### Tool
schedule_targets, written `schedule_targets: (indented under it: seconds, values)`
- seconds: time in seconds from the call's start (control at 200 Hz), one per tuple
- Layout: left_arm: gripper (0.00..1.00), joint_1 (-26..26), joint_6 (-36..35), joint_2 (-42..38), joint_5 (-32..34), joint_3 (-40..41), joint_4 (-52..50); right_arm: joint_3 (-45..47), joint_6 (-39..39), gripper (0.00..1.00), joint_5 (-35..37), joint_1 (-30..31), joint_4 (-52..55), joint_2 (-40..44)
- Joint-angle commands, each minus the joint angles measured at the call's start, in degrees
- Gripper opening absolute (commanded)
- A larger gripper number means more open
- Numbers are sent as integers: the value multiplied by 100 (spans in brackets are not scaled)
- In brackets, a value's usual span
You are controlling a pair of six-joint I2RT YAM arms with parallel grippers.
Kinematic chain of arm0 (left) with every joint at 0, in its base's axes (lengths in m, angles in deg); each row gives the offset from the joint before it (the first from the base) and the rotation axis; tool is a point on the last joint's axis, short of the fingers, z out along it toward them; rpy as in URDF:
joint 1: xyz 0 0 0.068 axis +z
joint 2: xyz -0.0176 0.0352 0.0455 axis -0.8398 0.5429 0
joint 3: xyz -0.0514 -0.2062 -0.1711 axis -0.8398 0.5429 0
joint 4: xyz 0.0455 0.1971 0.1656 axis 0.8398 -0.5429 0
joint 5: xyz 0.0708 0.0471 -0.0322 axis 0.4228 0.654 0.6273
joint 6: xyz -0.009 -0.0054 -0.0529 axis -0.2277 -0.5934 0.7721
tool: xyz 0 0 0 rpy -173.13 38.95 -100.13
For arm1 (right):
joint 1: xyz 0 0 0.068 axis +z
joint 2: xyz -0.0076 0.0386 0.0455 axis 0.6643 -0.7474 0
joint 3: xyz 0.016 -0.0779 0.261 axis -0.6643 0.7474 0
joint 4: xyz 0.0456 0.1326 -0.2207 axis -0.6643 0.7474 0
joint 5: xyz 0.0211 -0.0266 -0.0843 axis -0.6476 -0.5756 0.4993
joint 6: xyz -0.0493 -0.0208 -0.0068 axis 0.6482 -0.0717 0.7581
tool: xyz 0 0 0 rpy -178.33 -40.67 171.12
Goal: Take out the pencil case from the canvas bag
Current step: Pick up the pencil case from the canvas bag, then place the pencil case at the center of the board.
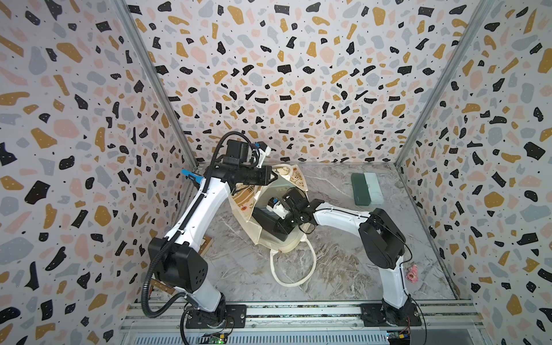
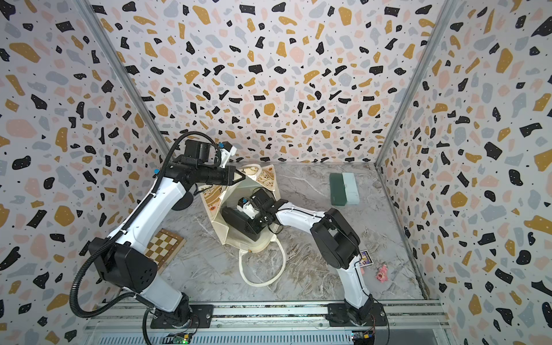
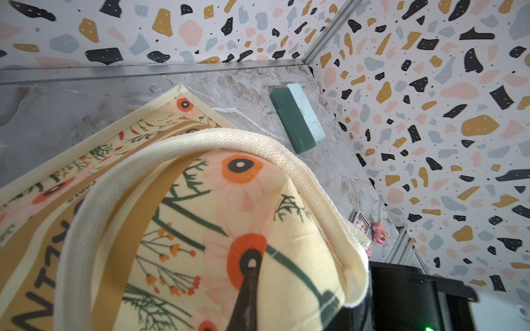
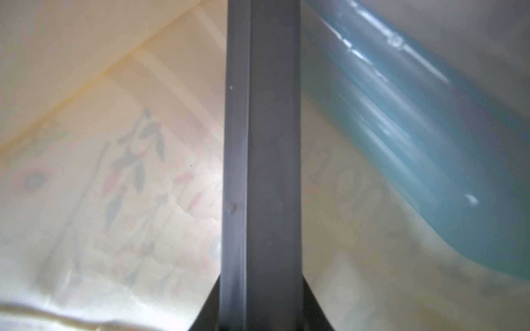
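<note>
Status: left gripper (image 1: 273,176) is clamped on the canvas bag (image 1: 283,244) rim, holding the mouth up toward the table's (image 1: 328,268) back-left corner; hold that while the right gripper (image 4: 262,114), deep inside, closes squarely on the dark grey shape I read as the pencil case (image 4: 430,149), at its fingers in the bag, then backs straight out the mouth. Right jaws: can't tell if apart or together, since top views hide the tips and the wrist view is blurred, so case contact is unclear

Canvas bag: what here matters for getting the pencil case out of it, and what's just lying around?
Job: canvas bag, left claw, right claw, dark grey item inside, maybe the case.
Lying about: green box, chessboard, card, pink toy.
</note>
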Motion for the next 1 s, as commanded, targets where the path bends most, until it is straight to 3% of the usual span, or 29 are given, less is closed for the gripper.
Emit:
schedule_targets:
  seconds: [0.0, 0.25, 0.636, 0.996]
  values:
    - [0, 32, 216, -195, 814, -261, 77, 78, -231, 26, 481, -88, -13, 603]
    - [0, 30, 320, -295, 2006, -227, -50, 552, -417, 25, 807, -75, 80, 1174]
    - [0, 27, 354, -304, 1554, -203, 67, 784, -513, 25, 1030, -83, 294, 1879]
    - [0, 160, 760, -378, 2846, -266, -65, 2273, -646, 24, 1273, -84, -170, 3480]
